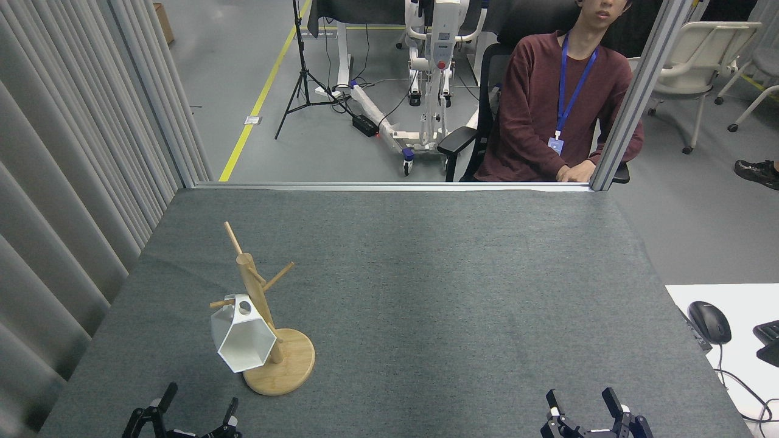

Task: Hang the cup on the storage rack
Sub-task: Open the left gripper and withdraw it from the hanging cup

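Observation:
The white faceted cup (240, 340) hangs by its holed rim tab on a low peg of the bamboo storage rack (268, 316), mouth facing me and tilted down. The rack stands on its round disc base at the table's near left. My left gripper (192, 415) is open at the bottom edge, below the cup and apart from it, with nothing between its fingers. My right gripper (583, 406) is open at the bottom right, far from the rack.
A grey felt table (426, 292) reaches back to a metal rail. A person in a maroon sweater (560, 103) sits behind it. Grey curtains (67, 182) line the left. A mouse (709, 321) lies on a white desk at the right.

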Tool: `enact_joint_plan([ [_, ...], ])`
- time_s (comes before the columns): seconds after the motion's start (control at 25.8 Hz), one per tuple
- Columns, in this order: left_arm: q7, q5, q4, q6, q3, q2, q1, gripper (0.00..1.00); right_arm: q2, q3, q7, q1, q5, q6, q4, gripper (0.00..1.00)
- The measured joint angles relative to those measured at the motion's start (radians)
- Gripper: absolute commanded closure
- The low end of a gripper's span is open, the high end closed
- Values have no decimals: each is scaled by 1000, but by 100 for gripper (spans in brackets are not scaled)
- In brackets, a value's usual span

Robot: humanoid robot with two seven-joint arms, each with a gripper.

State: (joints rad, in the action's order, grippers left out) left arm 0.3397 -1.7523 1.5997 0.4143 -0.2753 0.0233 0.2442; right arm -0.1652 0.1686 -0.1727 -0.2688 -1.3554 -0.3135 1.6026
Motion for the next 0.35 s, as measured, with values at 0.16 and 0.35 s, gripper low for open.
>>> enact_joint_plan([
  [0.16, -66, 113, 27, 43, -1, -9, 19, 0, 5, -1, -17, -46, -5, -9, 49, 1],
  [0.35, -84, 140, 33, 33, 1, -11, 23, 0, 10, 0, -99, -132, -50, -11, 102, 1],
])
